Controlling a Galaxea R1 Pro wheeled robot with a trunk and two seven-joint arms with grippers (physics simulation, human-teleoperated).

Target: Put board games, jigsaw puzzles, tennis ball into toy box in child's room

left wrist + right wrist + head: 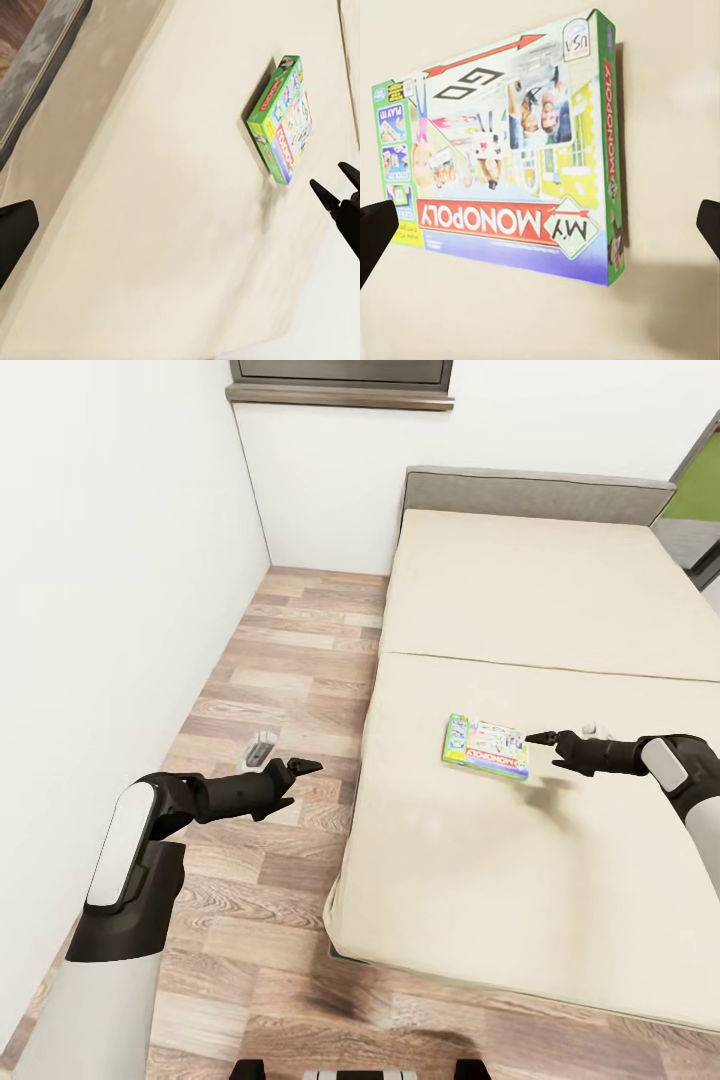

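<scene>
One of the board games, a green-edged Monopoly box (485,748), lies flat on the beige bed (520,580), near the middle of the cover. My right gripper (537,740) hovers just to the right of the box, open and holding nothing. In the right wrist view the Monopoly box (510,157) lies between and beyond the widely spread fingertips (375,232). My left gripper (300,772) hangs over the wood floor to the left of the bed, open and empty. The left wrist view looks across the cover at the Monopoly box (283,120) and the right gripper (335,184).
A white wall runs along the left, leaving a strip of plank floor (290,660) between it and the bed. A small grey piece near my left gripper is part of my own wrist. The grey headboard (540,492) is at the bed's far end, below a window sill (340,396).
</scene>
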